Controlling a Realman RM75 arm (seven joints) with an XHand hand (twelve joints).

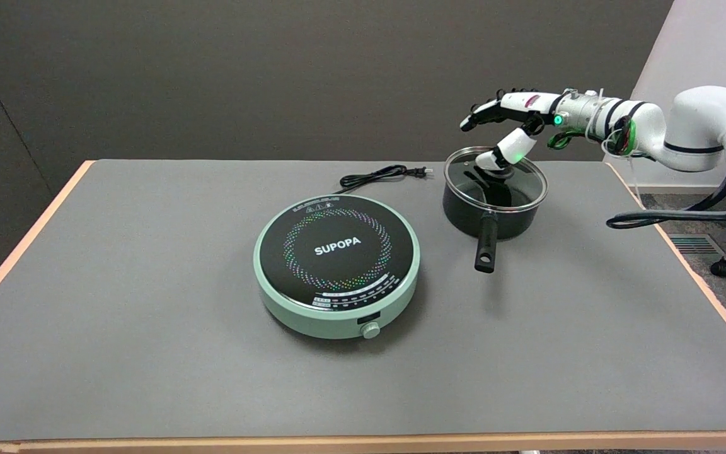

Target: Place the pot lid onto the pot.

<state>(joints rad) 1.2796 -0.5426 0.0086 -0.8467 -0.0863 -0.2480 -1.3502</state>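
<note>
The round mint-green induction cooker [336, 265] at the bench's middle reads "SUPOPA". To its right, the round glass pot lid [496, 180] sits on the black long-handled pot [489, 211]. The black-and-white right hand [507, 126] hovers directly above, fingers spread, thumb reaching down to the lid's centre; whether it touches is unclear.

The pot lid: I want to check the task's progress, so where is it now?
In the head view the pot lid sits on the pot, right of the cooker, under the right hand.

Grey table [149, 353]: green induction cooker [336, 265], its black cord [375, 176], black pot [492, 211], probably lidded.
</note>
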